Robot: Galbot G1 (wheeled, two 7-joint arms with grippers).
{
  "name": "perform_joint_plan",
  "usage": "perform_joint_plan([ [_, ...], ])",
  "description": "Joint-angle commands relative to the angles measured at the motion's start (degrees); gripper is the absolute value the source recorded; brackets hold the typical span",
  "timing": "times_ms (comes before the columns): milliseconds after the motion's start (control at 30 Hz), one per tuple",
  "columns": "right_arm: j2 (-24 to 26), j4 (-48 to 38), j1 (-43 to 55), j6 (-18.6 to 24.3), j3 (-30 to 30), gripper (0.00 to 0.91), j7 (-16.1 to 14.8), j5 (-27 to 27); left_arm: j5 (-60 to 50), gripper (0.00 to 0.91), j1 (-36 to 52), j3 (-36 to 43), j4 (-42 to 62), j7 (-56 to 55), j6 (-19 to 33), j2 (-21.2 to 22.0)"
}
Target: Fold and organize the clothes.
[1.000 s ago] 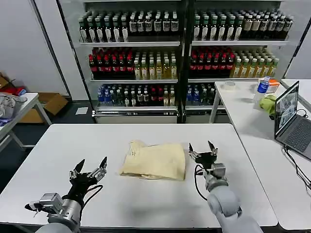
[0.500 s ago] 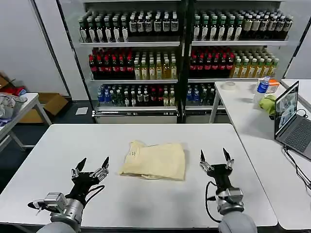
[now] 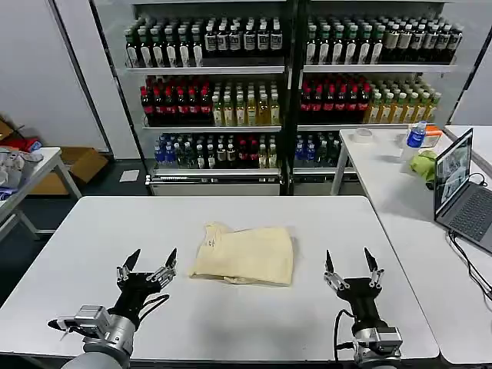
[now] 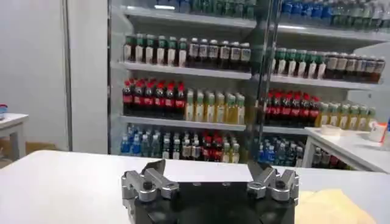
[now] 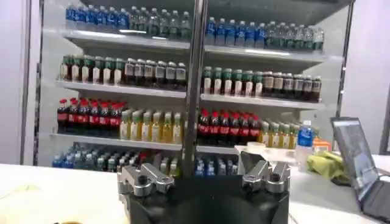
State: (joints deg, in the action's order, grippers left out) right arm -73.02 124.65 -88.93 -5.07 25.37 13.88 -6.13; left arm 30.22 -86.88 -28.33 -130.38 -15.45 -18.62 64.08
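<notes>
Two claws sit at the near edge of the white table (image 3: 92,231), one on each side. The left claw (image 3: 146,265) is spread wide with nothing between its fingers, and the right claw (image 3: 351,267) is likewise spread wide and holds nothing. From the left wrist view the left claw (image 4: 210,182) shows its two fingers set far apart above the table; from the right wrist view the right claw (image 5: 204,178) looks the same.

Between them and a little farther back lies one T-shirt (image 3: 246,255), pale cream-yellow, folded into a rough rectangle and lying flat near the middle of the table. Its long axis runs side to side. The small white neck label sits toward the left end, and the left edge is more rumpled than the right. Both claws are well apart from it. A corner of the T-shirt (image 4: 332,208) shows in the left wrist view.

On the side table to the right stand one open laptop (image 3: 460,188), one lime-green cloth (image 3: 423,164) and one blue-capped bottle (image 3: 416,137).

Farthest back, two glass-fronted drink coolers (image 3: 292,84) stand side by side, each with four rows of bottles.
</notes>
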Motion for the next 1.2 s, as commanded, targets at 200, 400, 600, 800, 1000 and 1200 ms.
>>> perform_joint_plan([
  [200, -1.03, 2.27, -3.24, 1.19, 1.15, 0.907, -0.07, 1.20, -1.47, 0.907, -0.17, 0.23, -0.12, 0.18, 0.10, -0.30],
  [400, -1.55, 2.77, -3.36, 1.48, 1.41, 0.907, 0.96, 2.55, -2.12, 0.907, -0.04, 0.39, 0.01, 0.37, 0.19, -0.18],
  [600, -1.43, 3.38, -3.79, 1.14, 1.73, 0.907, 0.99, 3.46, -2.30, 0.907, 0.09, 0.43, 0.22, 0.46, 0.23, 0.09],
  [800, -1.54, 3.37, -3.91, 1.03, 1.63, 0.907, 1.08, 3.88, -2.66, 0.907, 0.15, 0.40, 0.28, 0.62, 0.26, 0.32],
  [1000, -1.42, 3.54, -4.11, 1.08, 1.66, 0.907, 0.88, 4.55, -2.67, 0.907, 0.14, 0.25, 0.30, 0.66, 0.33, 0.61],
  [1200, -1.45, 3.41, -3.93, 0.84, 1.77, 0.907, 1.04, 4.96, -2.75, 0.907, 0.04, 0.10, 0.29, 0.71, 0.36, 0.62],
])
